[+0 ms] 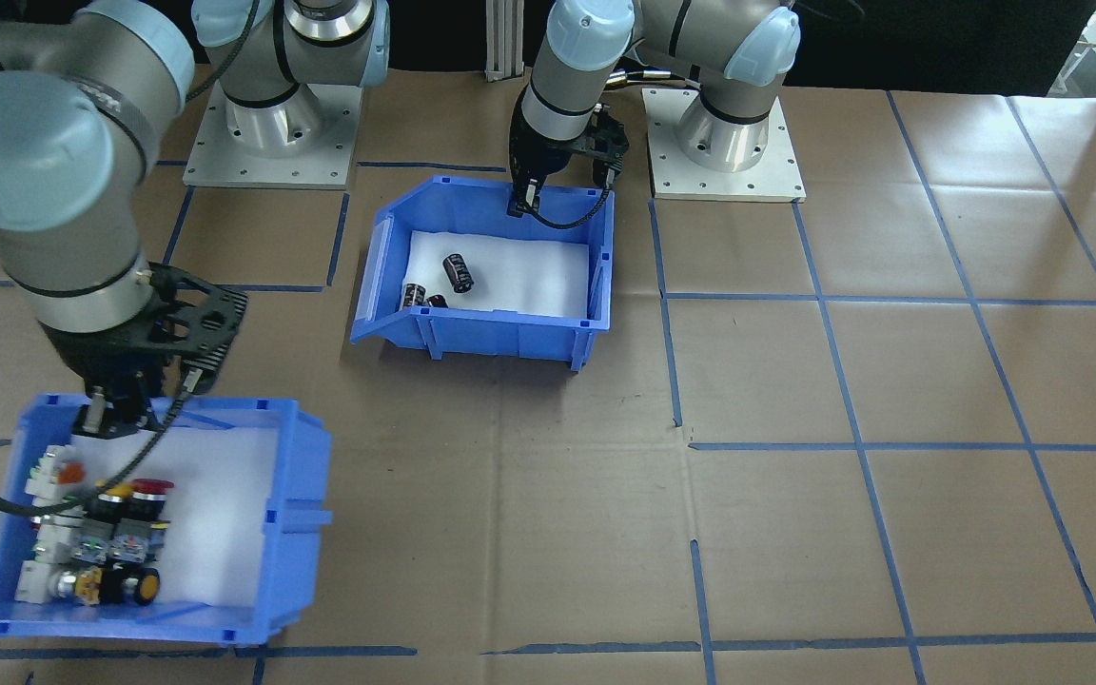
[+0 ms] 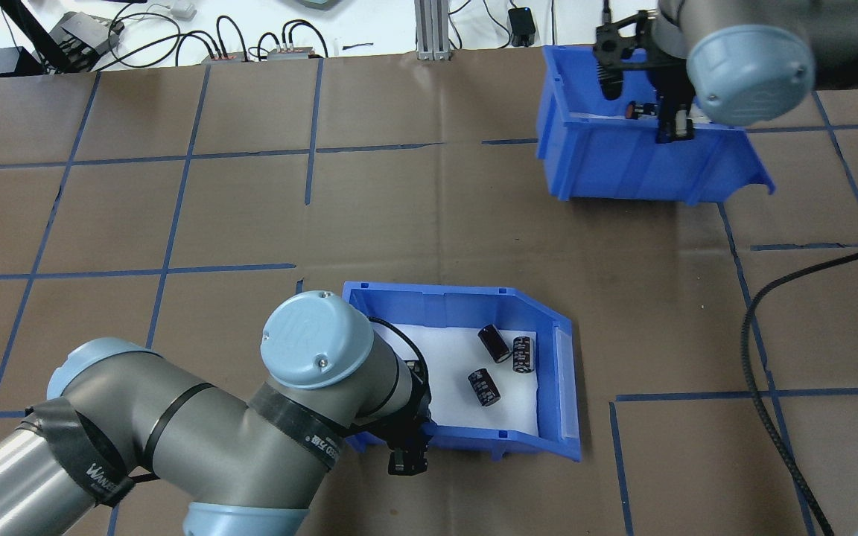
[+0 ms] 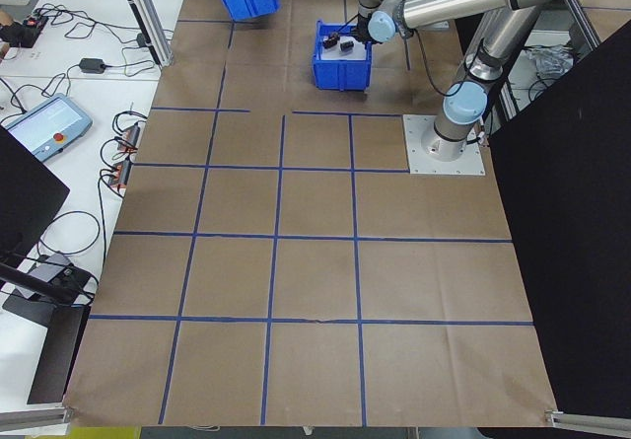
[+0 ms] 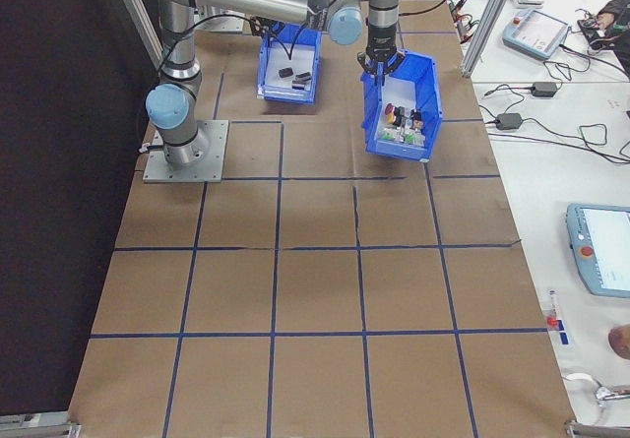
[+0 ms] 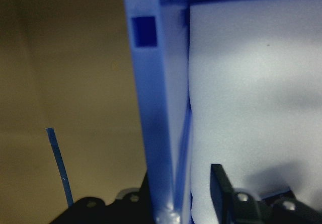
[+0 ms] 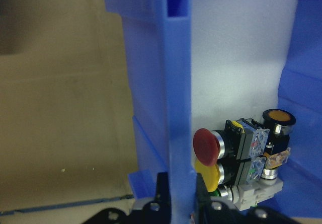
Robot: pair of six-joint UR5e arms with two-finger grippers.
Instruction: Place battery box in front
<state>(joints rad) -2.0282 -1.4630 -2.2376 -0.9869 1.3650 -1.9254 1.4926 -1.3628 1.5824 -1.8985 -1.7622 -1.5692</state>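
We see the battery box, a blue bin with a white foam liner, sitting on the brown surface close to the robot's bases. Its sloped cut-away side faces the robot's right. Three dark cylindrical cells lie loose on the foam, toward the cut-away end; in the front-facing view two of them are partly cut off by the near wall.

The left hand stands over the box's wall on the robot's side. In the left wrist view its fingers straddle that wall, one outside and one inside over the foam, and the jaws are clamped onto it. The outer finger is dark and hard to make out.

A second blue bin, also foam-lined, is held up in the air farther from the robot on its right side. It holds push-button switches with red and yellow caps, clustered at one end. The right hand is at this bin's wall; the right wrist view shows its fingers pinching the wall from both sides. In the overhead view the right arm hides much of this bin's inside.
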